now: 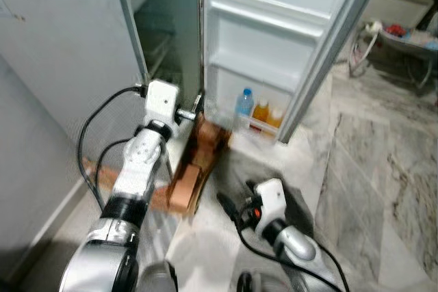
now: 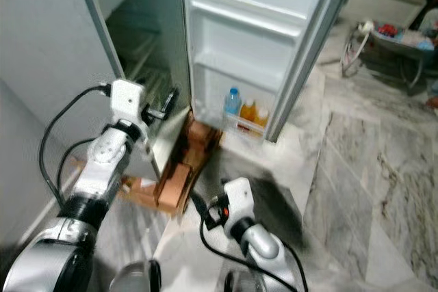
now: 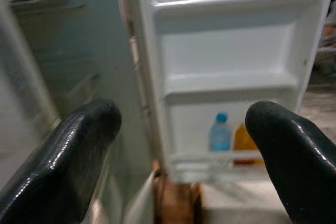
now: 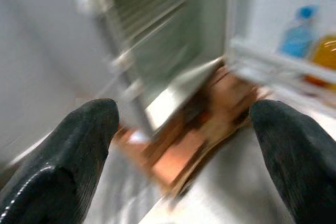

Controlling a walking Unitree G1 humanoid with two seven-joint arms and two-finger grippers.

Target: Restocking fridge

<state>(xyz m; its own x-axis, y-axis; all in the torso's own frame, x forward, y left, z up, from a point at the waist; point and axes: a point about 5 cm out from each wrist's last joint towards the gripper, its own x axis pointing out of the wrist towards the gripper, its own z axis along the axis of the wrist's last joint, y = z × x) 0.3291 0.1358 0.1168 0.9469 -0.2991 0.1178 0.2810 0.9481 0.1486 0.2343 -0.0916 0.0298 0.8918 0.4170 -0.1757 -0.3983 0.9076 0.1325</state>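
- The fridge [image 1: 82, 39] stood in the upper left of the head view with its door [image 1: 287, 39] swung wide toward the upper middle, the pale inner shelves of the door facing the camera.
- In the door's lowest shelf, just above the middle of the frame, stood a clear water bottle [image 1: 244, 102] with a blue cap and, right beside it, two orange drink bottles [image 1: 268, 113]; the upper door shelves looked bare.
- A brown wooden stand stood on the stone floor [image 1: 369, 169] under the fridge, at centre frame.
- The left tool [image 1: 194, 107] was raised at the edge of the fridge opening, near the door hinge; in its wrist view its two fingers [image 3: 79, 150] stood wide apart with nothing between them.
- The right tool [image 1: 226, 203] hung low at the bottom middle of the frame, above the floor; its wrist view, blurred, showed its fingers [image 4: 68, 150] likewise spread wide and empty, pointed at the wooden stand and the fridge's wire shelves.
- Neither tool carried an item to stock, so the restocking step looked not yet begun.
- The bottles would probably be stiff but smooth plastic, fairly heavy if full, and slippery; a hold across the mid-body, below the shoulder, would seem safest, kept upright.
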